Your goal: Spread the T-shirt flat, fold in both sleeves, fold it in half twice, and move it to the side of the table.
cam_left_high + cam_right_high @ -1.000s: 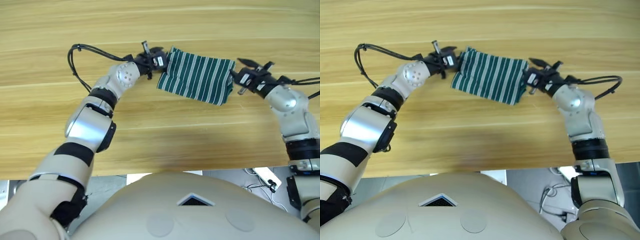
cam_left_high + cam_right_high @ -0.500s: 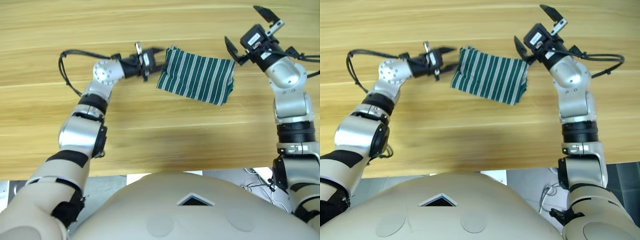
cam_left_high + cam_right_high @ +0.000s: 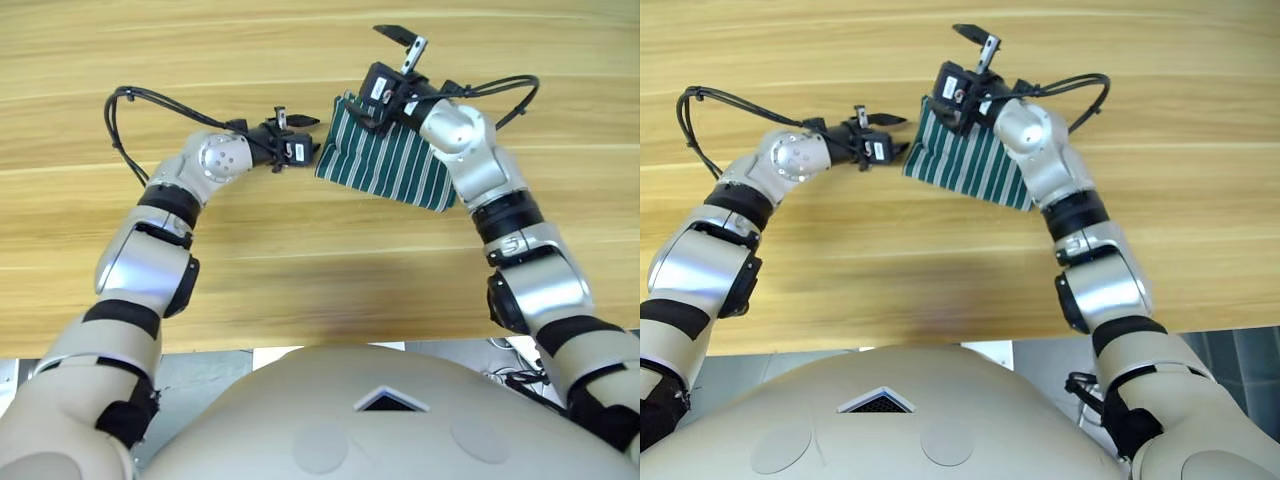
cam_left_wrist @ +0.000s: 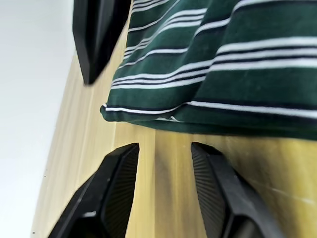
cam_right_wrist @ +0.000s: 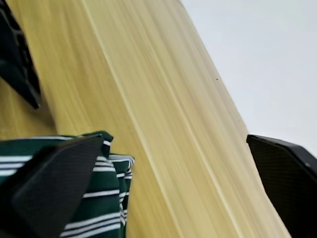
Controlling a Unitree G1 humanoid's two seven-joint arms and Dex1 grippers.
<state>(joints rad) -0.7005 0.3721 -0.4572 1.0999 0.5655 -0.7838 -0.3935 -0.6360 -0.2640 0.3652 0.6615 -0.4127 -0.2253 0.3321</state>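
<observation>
The T-shirt (image 3: 392, 160), green with white stripes, lies folded into a small rectangle on the wooden table (image 3: 300, 270). My left gripper (image 3: 306, 142) sits just off the shirt's left edge, open, with nothing between its fingers (image 4: 121, 191); the shirt's folded edge (image 4: 208, 84) lies right in front of them. My right gripper (image 3: 375, 70) hovers over the shirt's far left corner, wide open and empty, one finger (image 3: 402, 40) raised above the table. In the right wrist view, the shirt's corner (image 5: 106, 198) lies beside the lower finger (image 5: 49, 193).
A black cable loop (image 3: 115, 125) trails from my left wrist over the table. The table's front edge (image 3: 300, 345) runs close to my body. Bare wood stretches to the far side and to both sides of the shirt.
My right arm has lifted off the shirt's right end and swung across to its far left corner, opening wide. The left gripper let go of the left edge and stays just beside it.
</observation>
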